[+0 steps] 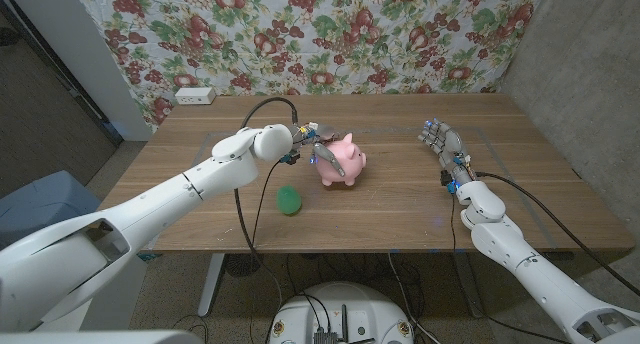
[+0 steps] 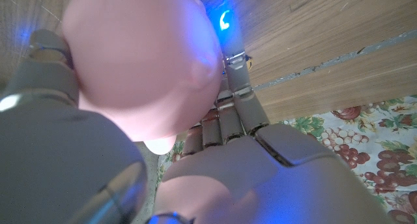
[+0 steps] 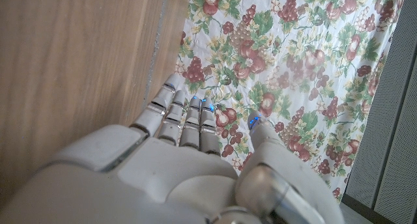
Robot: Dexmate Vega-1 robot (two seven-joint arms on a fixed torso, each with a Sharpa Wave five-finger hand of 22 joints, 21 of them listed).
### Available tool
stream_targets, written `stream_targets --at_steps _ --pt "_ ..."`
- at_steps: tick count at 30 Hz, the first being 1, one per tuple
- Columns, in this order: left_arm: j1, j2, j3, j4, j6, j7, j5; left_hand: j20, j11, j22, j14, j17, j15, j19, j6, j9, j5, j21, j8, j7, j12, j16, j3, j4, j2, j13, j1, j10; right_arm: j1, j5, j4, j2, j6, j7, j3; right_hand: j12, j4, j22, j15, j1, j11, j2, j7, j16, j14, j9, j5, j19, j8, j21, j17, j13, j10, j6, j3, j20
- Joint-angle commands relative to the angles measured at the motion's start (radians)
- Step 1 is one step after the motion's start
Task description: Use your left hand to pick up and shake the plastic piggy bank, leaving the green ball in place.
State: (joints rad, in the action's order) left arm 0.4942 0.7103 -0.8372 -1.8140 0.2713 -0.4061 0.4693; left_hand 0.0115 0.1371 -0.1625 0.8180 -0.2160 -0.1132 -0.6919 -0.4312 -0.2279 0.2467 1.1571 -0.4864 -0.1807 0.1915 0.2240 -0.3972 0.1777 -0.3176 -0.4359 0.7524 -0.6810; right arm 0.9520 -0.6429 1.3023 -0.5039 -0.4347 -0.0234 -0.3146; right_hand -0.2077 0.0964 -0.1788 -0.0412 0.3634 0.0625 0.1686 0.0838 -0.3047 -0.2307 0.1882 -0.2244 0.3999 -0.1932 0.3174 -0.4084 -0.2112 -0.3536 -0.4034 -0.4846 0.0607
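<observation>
The pink plastic piggy bank [image 1: 345, 163] stands near the middle of the wooden table [image 1: 400, 209]. My left hand [image 1: 312, 145] is at its left side, and the left wrist view shows the piggy bank [image 2: 143, 61] wrapped between the thumb and the fingers [image 2: 242, 100]. Its feet look to be on or just above the wood. The green ball [image 1: 289, 200] lies on the table in front of the pig, below my left forearm. My right hand [image 1: 444, 147] stands at the right of the table, fingers [image 3: 186, 116] stretched out and holding nothing.
A white power strip [image 1: 195, 95] lies at the table's far left corner. A fruit-patterned cloth [image 1: 330, 34] hangs behind the table. A blue bin [image 1: 40, 209] stands on the floor to the left. Cables run off my left arm over the front edge.
</observation>
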Motion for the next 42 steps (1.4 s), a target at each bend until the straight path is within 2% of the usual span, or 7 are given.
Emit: stream_targets --at_steps 1,11,13,20,30,35,42 --pt "-0.018 0.002 -0.009 0.001 0.01 -0.043 -0.002 0.101 -0.244 -0.002 0.188 0.01 0.331 0.087 -0.353 0.008 -0.018 -0.023 0.021 0.167 -0.001 -0.009 -0.077 -0.093 0.376 0.02 0.163 -0.231 0.002 0.006 0.005 -0.001 -0.004 -0.001 -0.002 -0.002 0.001 -0.004 0.004 -0.003 0.001 0.008 -0.006 0.0 -0.01 0.001 0.002 0.007 -0.002 -0.003 0.0 -0.002 -0.004 -0.007 -0.009 0.001" --pt "-0.007 0.007 -0.004 -0.012 0.017 -0.024 0.007 0.041 -0.239 -0.001 0.125 0.022 0.322 0.162 -0.338 0.026 -0.047 -0.118 0.08 0.165 -0.007 -0.026 -0.07 -0.097 0.326 0.07 0.014 -0.17 0.002 0.0 0.006 0.001 -0.004 0.0 0.0 -0.002 0.001 -0.004 0.004 -0.003 0.002 0.008 -0.005 -0.001 -0.011 0.001 0.002 0.009 -0.002 -0.004 0.0 -0.002 -0.004 -0.005 -0.009 0.001" --pt "-0.003 0.007 -0.002 -0.015 0.021 -0.018 0.009 0.034 -0.239 -0.001 0.109 0.024 0.318 0.171 -0.315 0.029 -0.053 -0.137 0.101 0.186 -0.005 -0.027 -0.066 -0.093 0.309 0.082 -0.017 -0.159 0.001 0.002 0.004 -0.001 -0.005 0.002 -0.001 -0.002 0.001 -0.004 0.004 -0.004 0.003 0.008 -0.006 -0.001 -0.012 0.001 0.002 0.009 -0.002 -0.004 0.0 -0.002 -0.004 -0.005 -0.009 0.002" --pt "0.011 0.009 0.002 -0.03 0.028 0.015 0.028 -0.015 -0.232 -0.001 0.037 0.027 0.292 0.255 -0.305 0.031 -0.06 -0.209 0.132 0.194 -0.011 -0.038 -0.052 -0.085 0.273 0.11 -0.093 -0.107 0.004 -0.001 0.003 0.0 -0.008 0.003 0.002 -0.002 0.0 -0.004 0.003 -0.005 0.002 0.007 -0.005 -0.001 -0.012 0.002 0.003 0.01 -0.002 -0.005 0.0 -0.002 -0.004 -0.006 -0.008 0.002" --pt "0.03 0.009 0.012 -0.037 0.015 0.065 0.046 -0.031 -0.227 -0.002 -0.205 0.031 0.227 0.356 -0.185 0.037 -0.061 -0.324 0.231 0.247 -0.022 -0.053 -0.049 -0.037 0.238 0.162 -0.139 0.074 0.005 -0.002 -0.002 -0.002 -0.016 0.009 0.004 -0.002 0.0 -0.004 0.003 -0.006 0.003 0.007 -0.004 0.0 -0.012 0.002 0.003 0.01 -0.002 -0.006 0.0 -0.002 -0.004 -0.005 -0.007 0.002" --pt "0.029 0.006 0.008 -0.04 0.023 0.059 0.06 -0.034 -0.223 -0.003 -0.269 0.031 0.209 0.376 -0.127 0.038 -0.063 -0.363 0.271 0.271 -0.019 -0.045 -0.032 -0.026 0.224 0.183 -0.154 0.151 0.008 -0.003 -0.002 -0.004 -0.019 0.01 0.007 -0.002 -0.001 -0.004 0.002 -0.007 0.002 0.007 -0.005 0.0 -0.013 0.002 0.003 0.009 -0.002 -0.007 0.0 -0.002 -0.004 -0.006 -0.007 0.002" --pt "0.018 0.006 -0.006 -0.049 0.037 0.03 0.093 -0.033 -0.22 -0.004 -0.327 0.035 0.179 0.388 -0.091 0.04 -0.07 -0.405 0.292 0.282 -0.012 -0.043 0.004 -0.026 0.184 0.205 -0.199 0.211 0.009 -0.006 -0.005 -0.005 -0.021 0.015 0.008 -0.002 -0.002 -0.004 0.002 -0.008 0.003 0.006 -0.005 0.0 -0.014 0.002 0.004 0.01 -0.002 -0.008 0.0 -0.002 -0.004 -0.006 -0.006 0.003"
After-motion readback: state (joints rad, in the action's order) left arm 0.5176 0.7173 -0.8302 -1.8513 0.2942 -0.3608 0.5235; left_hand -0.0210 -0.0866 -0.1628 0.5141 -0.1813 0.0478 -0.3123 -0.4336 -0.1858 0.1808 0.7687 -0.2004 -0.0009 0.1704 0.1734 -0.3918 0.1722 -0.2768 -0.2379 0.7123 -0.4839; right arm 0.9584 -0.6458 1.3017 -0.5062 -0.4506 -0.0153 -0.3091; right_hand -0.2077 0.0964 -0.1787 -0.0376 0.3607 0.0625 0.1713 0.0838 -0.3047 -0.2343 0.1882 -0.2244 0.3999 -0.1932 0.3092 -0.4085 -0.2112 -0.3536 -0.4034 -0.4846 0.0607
